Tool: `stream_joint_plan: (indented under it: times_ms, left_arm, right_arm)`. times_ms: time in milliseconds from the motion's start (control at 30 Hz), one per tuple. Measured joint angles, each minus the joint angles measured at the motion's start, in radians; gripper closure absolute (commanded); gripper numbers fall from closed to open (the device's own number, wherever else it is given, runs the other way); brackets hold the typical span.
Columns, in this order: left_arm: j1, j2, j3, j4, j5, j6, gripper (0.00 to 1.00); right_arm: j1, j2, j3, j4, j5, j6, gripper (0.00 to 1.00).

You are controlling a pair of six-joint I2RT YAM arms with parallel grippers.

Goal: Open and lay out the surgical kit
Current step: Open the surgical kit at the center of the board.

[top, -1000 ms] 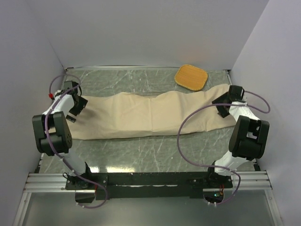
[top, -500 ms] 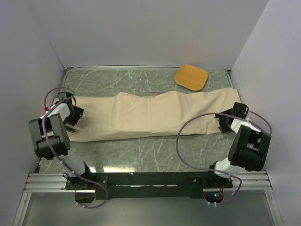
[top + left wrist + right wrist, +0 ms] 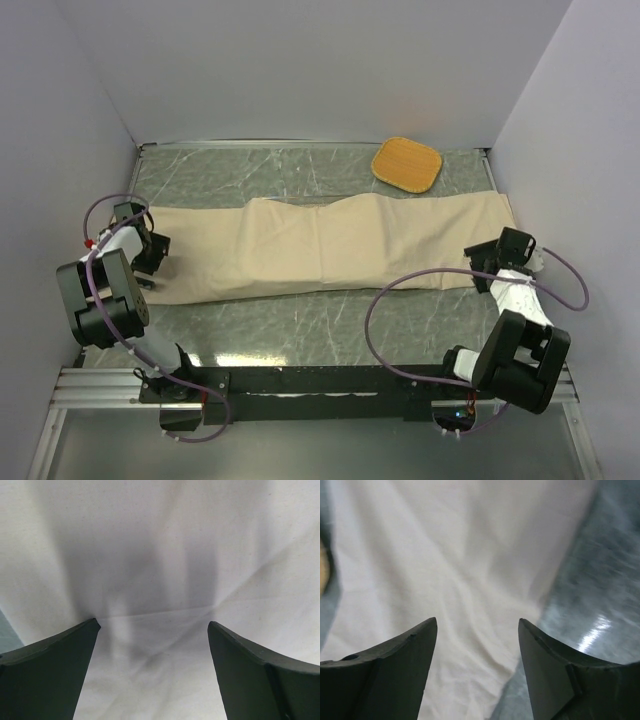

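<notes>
The large beige wrapping cloth (image 3: 330,245) lies stretched in a long strip across the table, from left wall to right wall. My left gripper (image 3: 148,252) hangs over its left end, jaws open, only cloth (image 3: 160,570) between them. My right gripper (image 3: 487,268) is over the cloth's right near corner, jaws open, with cloth (image 3: 445,570) and bare table beneath. The mesh tray, tweezers, forceps and packets are hidden or out of view.
An orange woven pad (image 3: 407,164) lies at the back right, just beyond the cloth. The green marbled table (image 3: 330,320) shows in front of and behind the cloth. Grey walls close in on the left, back and right.
Both grippers have moved outward and toward the near edge. The cloth's ends have spread wider and flatter, reaching closer to both side walls.
</notes>
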Motion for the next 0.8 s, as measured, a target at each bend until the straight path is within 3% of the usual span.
stream_joint_plan:
  times_ms: [100,333,500,800]
  left_arm:
    - [-0.007,-0.004,0.008,-0.036,-0.003,0.002,0.01]
    - [-0.078,-0.04,0.077,-0.075,0.0,0.013,0.01]
    - [-0.115,-0.056,0.099,-0.062,0.022,0.035,0.01]
    - [-0.096,0.013,0.038,-0.044,0.045,0.029,0.01]
  right_arm:
    - [0.029,0.017,0.024,0.067,-0.067,-0.005,0.23]
    - [0.069,0.24,0.097,0.26,-0.223,0.008,0.18]
    - [0.068,0.32,0.098,0.246,-0.227,0.024,0.17]
    - [0.036,0.253,0.052,0.206,-0.137,0.028,0.18]
